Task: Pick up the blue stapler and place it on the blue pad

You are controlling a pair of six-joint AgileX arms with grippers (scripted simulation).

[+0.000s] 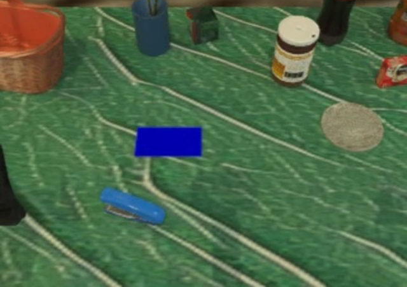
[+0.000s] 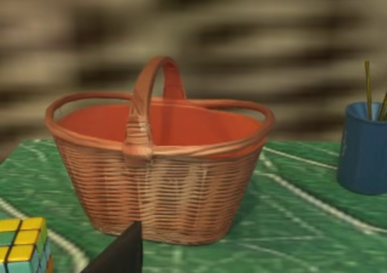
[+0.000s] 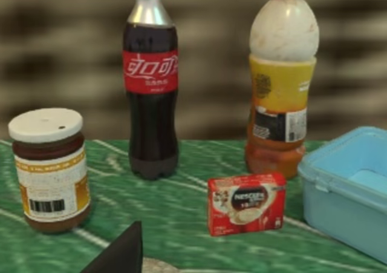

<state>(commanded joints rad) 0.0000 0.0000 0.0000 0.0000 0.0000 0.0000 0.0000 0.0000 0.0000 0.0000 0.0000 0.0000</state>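
The blue stapler (image 1: 132, 205) lies flat on the green cloth at the front left, its long side slanting. The blue pad (image 1: 168, 141) lies flat just behind it, with bare cloth between them and nothing on it. My left arm (image 1: 7, 195) is a dark shape at the table's left edge, level with the stapler and well apart from it. In the left wrist view one dark fingertip (image 2: 128, 252) shows with only cloth beside it; the gripper is open and empty. My right arm is outside the top view; its fingertip (image 3: 124, 252) shows likewise, open and empty.
A wicker basket (image 1: 25, 51) stands at the back left, with a dark-blue pen cup (image 1: 151, 26) and a small green house (image 1: 203, 23) behind the pad. A jar (image 1: 294, 50), a cola bottle (image 1: 337, 10), a red box (image 1: 391, 70) and a grey coaster (image 1: 351, 126) occupy the right.
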